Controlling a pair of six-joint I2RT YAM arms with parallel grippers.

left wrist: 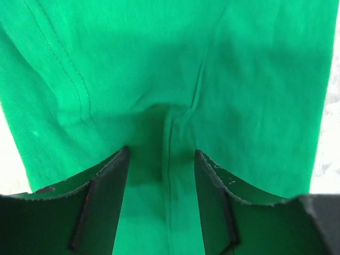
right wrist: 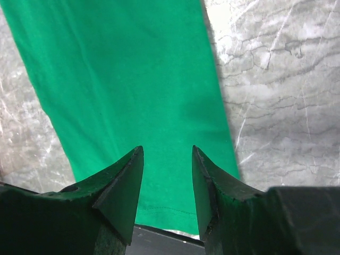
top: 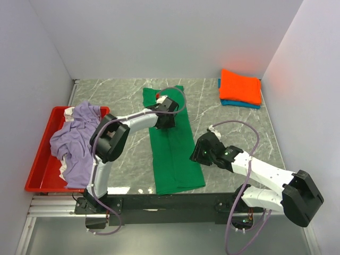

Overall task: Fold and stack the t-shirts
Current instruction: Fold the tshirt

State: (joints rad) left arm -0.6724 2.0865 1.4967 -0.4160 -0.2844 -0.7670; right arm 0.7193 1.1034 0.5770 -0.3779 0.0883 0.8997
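On the marble table (top: 228, 106), green t-shirt (top: 178, 164) creased between left fingers (left wrist: 103, 202)

High rear view over the table (top: 117, 93); both wrist views close above the green t-shirt (top: 175, 159), seemingly downward.

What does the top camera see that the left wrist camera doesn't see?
Only the top view shows the red plastic tray with the crumpled lavender cloth t-shirt draped over it, the folded orange t-shirt stacked on the blue t-shirt, the grey marble table and the right gripper. Only the left wrist view shows a stitched seam and a raised crease up close. Both show the bright green cloth t-shirt and the left gripper, jaws apart over it.
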